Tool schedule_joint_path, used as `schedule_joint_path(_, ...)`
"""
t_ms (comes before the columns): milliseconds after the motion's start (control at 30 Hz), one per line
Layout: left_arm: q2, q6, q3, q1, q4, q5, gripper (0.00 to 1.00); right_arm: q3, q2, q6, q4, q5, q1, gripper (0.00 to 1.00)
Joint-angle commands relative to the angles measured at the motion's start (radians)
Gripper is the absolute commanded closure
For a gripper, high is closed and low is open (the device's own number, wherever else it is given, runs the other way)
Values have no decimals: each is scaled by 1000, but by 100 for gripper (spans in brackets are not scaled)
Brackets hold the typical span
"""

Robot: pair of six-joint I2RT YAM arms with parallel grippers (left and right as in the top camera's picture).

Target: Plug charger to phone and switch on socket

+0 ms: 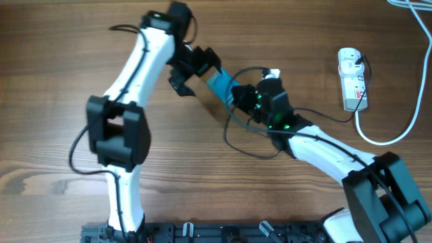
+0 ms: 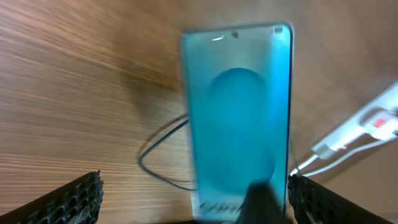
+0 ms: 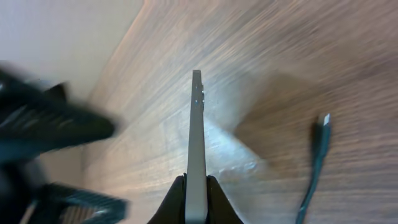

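Note:
The phone (image 1: pixel 219 84) shows a cyan screen (image 2: pixel 239 112) and is held tilted above the table. My right gripper (image 1: pixel 241 94) is shut on its thin white rim (image 3: pixel 196 137), one finger (image 3: pixel 176 202) on each face. My left gripper (image 1: pixel 196 71) is open at the phone's other end. In the left wrist view its black fingers (image 2: pixel 68 199) stand wide apart on either side of the screen, not touching it. The charger's black cable (image 1: pixel 237 139) loops on the wood below the phone. Its plug tip (image 3: pixel 323 121) lies loose on the table. The white socket (image 1: pixel 353 78) lies far right.
A thick white lead (image 1: pixel 405 125) curves from the socket toward the table's right edge. A thin black cable (image 1: pixel 324 115) runs from the socket toward my right arm. Bare wood lies to the left and along the front.

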State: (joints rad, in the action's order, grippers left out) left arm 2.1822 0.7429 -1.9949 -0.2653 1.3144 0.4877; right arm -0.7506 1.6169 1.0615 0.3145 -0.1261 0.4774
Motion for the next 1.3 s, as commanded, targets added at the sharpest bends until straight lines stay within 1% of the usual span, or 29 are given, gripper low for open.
schedule_joint_path(0, -115, -100, -18, 28, -2, -27, 0, -18, -73, -6, 14, -124, -72, 96)
schedule_joint_path(100, -155, -91, -10, 12, -10, -90, 0, -18, -91, 15, 14, -192, -118, 96)
schedule_joint_path(167, -189, -80, 25, -5, -44, -106, 0, -17, -93, 17, 14, -237, -149, 96)
schedule_joint_path(267, -254, -73, 124, -31, -127, -120, 0, -11, -93, 35, 14, -309, -191, 96)
schedule_joint_path(367, -349, -32, 303, -51, -252, -148, 0, -7, -93, 37, 14, -397, -230, 96)
schedule_joint_path(467, -452, -7, 505, -52, -417, -108, 0, -7, -93, 38, 23, -462, -251, 96)
schedule_joint_path(567, -557, 37, 695, -52, -598, -98, 0, -7, -93, 42, 34, -515, -256, 96)
schedule_joint_path(633, -619, 84, 806, -56, -718, -75, 0, -7, -93, 50, 34, -528, -256, 96)
schedule_joint_path(733, -691, 173, 951, -66, -938, -61, 0, -6, -93, 95, 37, -528, -256, 96)
schedule_joint_path(867, -699, 272, 1049, -108, -1190, -60, 0, -6, -93, 138, 51, -535, -256, 96)
schedule_joint_path(967, -672, 320, 1079, -150, -1348, -93, 0, -6, -88, 179, 58, -542, -256, 96)
schedule_joint_path(1067, -625, 379, 1079, -197, -1428, -165, 0, -6, -82, 208, 92, -545, -256, 96)
schedule_joint_path(1167, -597, 416, 1079, -216, -1447, -198, 0, -6, -82, 226, 122, -530, -256, 96)
schedule_joint_path(1267, -579, 423, 1079, -222, -1464, -201, 0, -6, -82, 253, 134, -518, -256, 96)
